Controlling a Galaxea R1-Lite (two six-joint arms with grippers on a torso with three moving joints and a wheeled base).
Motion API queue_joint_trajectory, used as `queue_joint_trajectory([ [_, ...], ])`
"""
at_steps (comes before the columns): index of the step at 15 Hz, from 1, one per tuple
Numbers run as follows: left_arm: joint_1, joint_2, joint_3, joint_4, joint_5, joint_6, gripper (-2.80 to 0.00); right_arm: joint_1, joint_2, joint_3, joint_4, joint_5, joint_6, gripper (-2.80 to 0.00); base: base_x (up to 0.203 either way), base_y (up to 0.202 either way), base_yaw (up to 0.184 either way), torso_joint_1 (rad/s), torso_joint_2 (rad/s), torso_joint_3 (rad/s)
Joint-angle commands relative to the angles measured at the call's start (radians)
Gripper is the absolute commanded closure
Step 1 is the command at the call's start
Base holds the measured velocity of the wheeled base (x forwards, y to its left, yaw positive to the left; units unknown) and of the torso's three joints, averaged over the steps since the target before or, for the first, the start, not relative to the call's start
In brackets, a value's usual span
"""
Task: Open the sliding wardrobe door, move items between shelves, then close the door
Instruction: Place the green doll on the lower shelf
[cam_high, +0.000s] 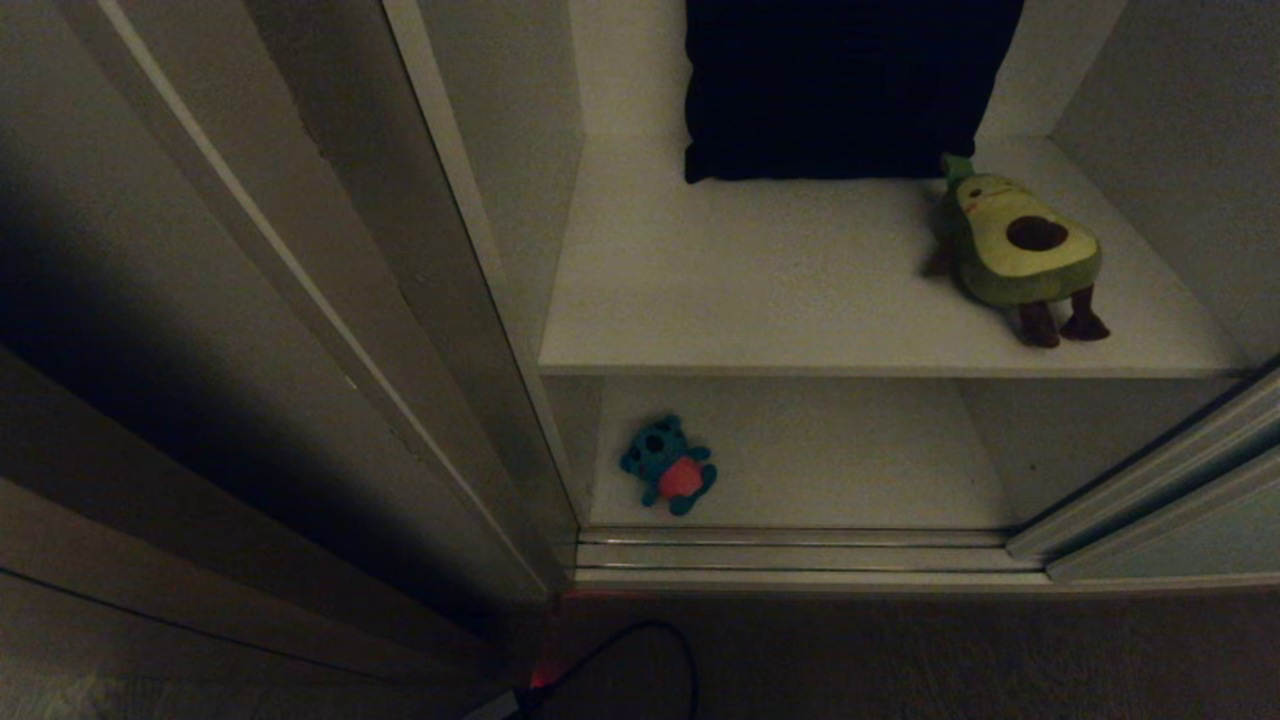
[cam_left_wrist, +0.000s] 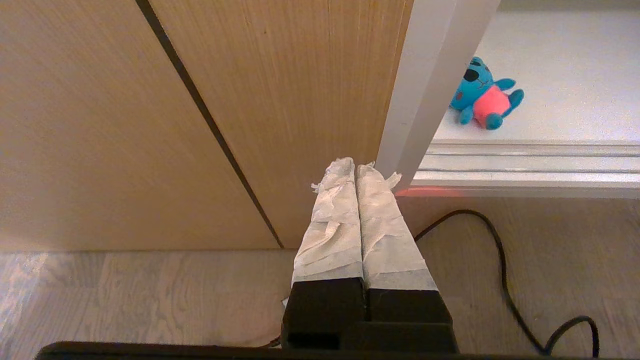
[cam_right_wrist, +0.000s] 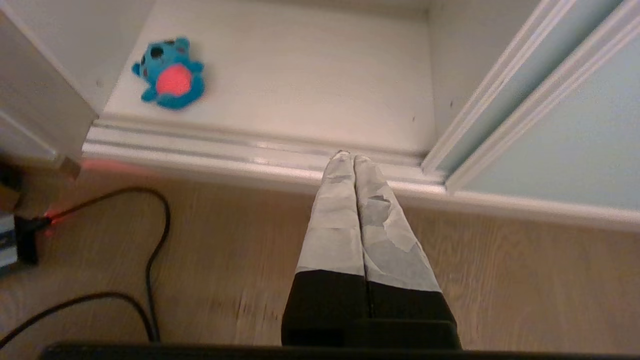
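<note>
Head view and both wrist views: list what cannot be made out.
- Dark cushion: head view, top cut off by the frame edge.
- Black cable: left wrist view, far end runs off-frame.
- Avocado toy: absent from both wrist views.
- Both pincers: outside the head view.

A thin black cable (cam_left_wrist: 505, 280) loops over the pale wood-grain floor (cam_left_wrist: 125, 295) beside the left gripper, brown wooden side boards (cam_left_wrist: 100, 125) ahead, a blue plush toy to the right.
</note>
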Motion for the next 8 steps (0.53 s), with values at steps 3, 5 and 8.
queue_joint_trajectory([
  [3, 0.000, -0.002, 0.000, 0.000, 0.000, 0.000, 0.00, 0.000, 0.107, -0.252, 0.156, 0.000, 0.036, 0.00, 0.000, 0.000, 0.000, 0.000, 0.00, 0.000],
  [5, 0.000, -0.002, 0.000, 0.000, 0.000, 0.000, 0.00, -0.002, 0.240, -0.370, 0.199, -0.028, 0.048, 0.00, 0.000, 0.000, 0.000, 0.000, 0.00, 0.000],
  [8, 0.000, -0.002, 0.000, 0.000, 0.000, 0.000, 0.00, -0.001, 0.467, -0.562, 0.188, -0.061, 0.032, 0.00, 0.000, 0.000, 0.000, 0.000, 0.00, 0.000],
])
